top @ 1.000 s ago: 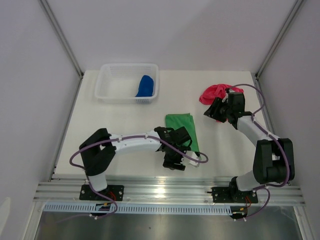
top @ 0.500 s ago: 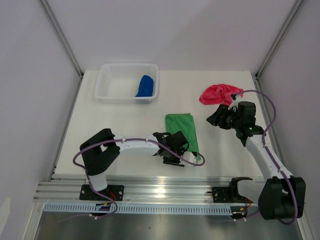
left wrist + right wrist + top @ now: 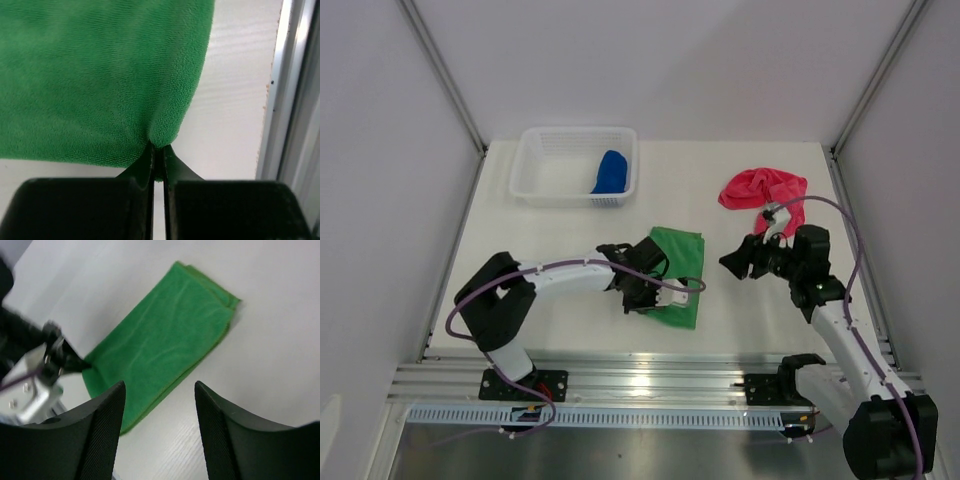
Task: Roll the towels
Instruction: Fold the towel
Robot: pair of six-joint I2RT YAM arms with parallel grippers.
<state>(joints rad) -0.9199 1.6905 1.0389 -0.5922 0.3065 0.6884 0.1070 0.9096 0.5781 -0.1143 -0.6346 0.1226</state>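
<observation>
The green towel (image 3: 680, 265) lies folded flat on the bench (image 3: 560, 225), a long rectangle in the middle of the surface and toward the near edge, angled slightly so its far end sits further right than its near end. In the left wrist view its fuzzy pile fills most of the picture (image 3: 100, 75), and a small bunch of cloth at its lower right corner is drawn up to a point. The left jaws are closed tight on that bunch, pinching the green fabric between them, with the left arm (image 3: 560, 275) stretched low across the bench from the left to reach it.

The right jaws stand open and empty, held above bare bench just to the right of the green towel. In the right wrist view the two fingers (image 3: 100, 430) are well apart, with the towel (image 3: 165, 345) seen below between them. The right arm (image 3: 835, 320) rises from the near right corner.

Beyond it, the pink-red towel (image 3: 760, 188) lies crumpled at the far right of the bench, apart from both arms. The blue towel (image 3: 610, 172) sits bundled in the right end of a white mesh basket (image 3: 535, 188) at the far left. A metal rail (image 3: 660, 380) runs along the bench's near edge.
</observation>
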